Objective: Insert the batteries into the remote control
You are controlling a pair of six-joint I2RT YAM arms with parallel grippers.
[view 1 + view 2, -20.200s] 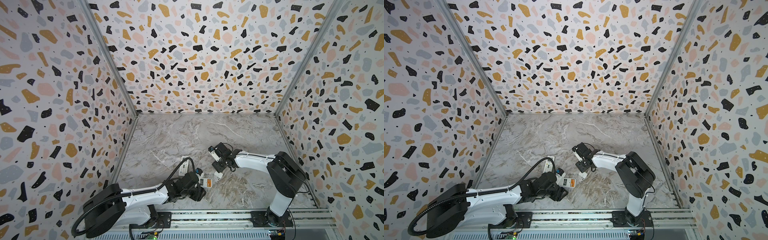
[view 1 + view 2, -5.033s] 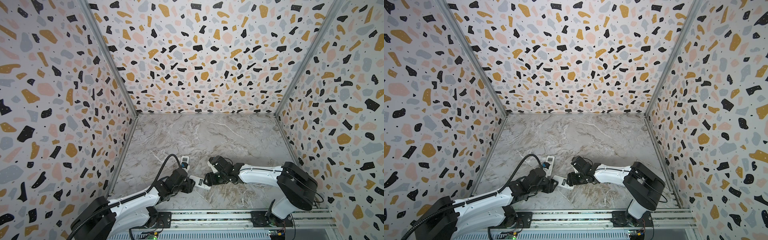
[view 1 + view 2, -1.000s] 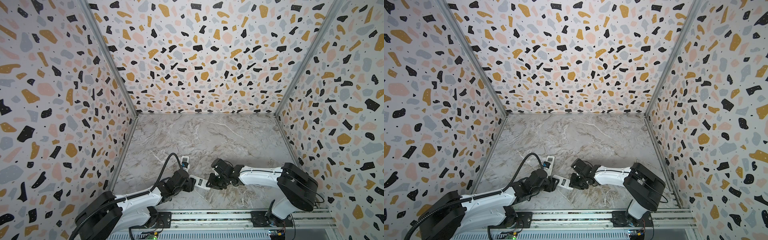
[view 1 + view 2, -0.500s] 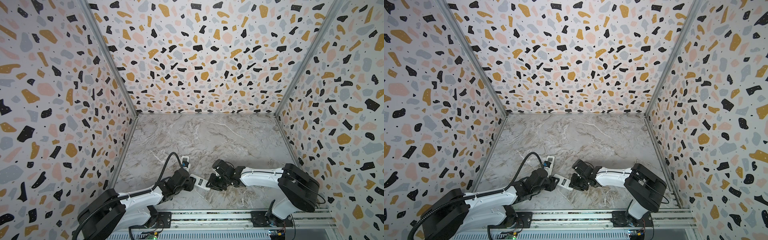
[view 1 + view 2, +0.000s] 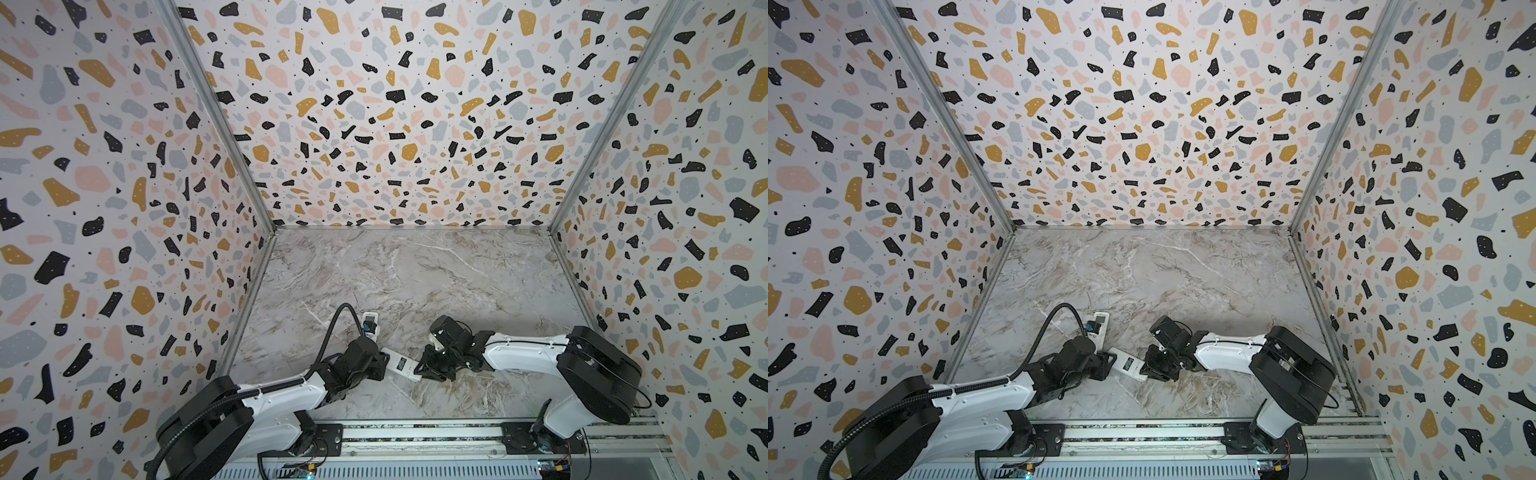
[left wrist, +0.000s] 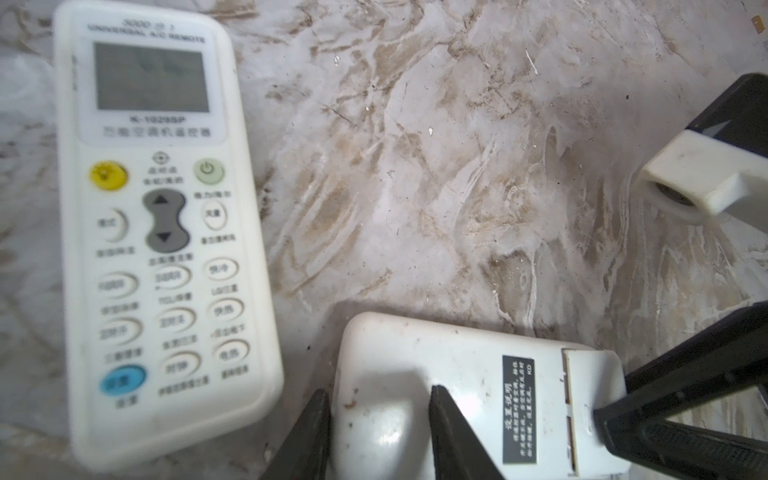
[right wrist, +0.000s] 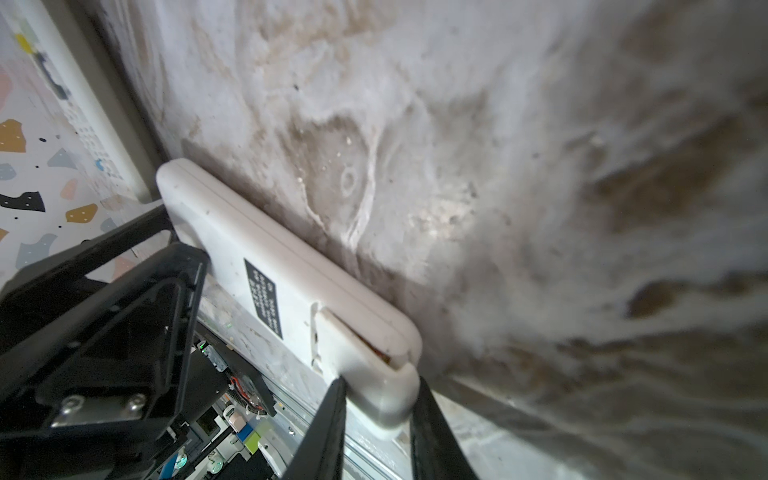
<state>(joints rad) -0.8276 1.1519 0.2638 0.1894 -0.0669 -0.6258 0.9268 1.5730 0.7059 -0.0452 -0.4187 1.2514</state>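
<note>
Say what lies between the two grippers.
A white remote, back side up, spans the gap between left gripper and right gripper; both top views show it.

The face-up remote (image 6: 166,232) reads "UNIVERSAL A/C REMOTE" above its screen (image 6: 151,77) and "K-1029SP" below. The other remote (image 6: 457,395) bears a black label (image 6: 518,409) of Chinese characters, illegible.

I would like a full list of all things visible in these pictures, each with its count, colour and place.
table: one, grey marble, floor of the cell.
walls: three, terrazzo pattern, around the table.
face-up remote: one, white, flat on the table, left of centre.
face-down remote: one, white, black label, nearer the front.
left gripper: one, black, fingers astride the face-down remote's rounded end.
right gripper: one, black, clamped on its cover end.
</note>
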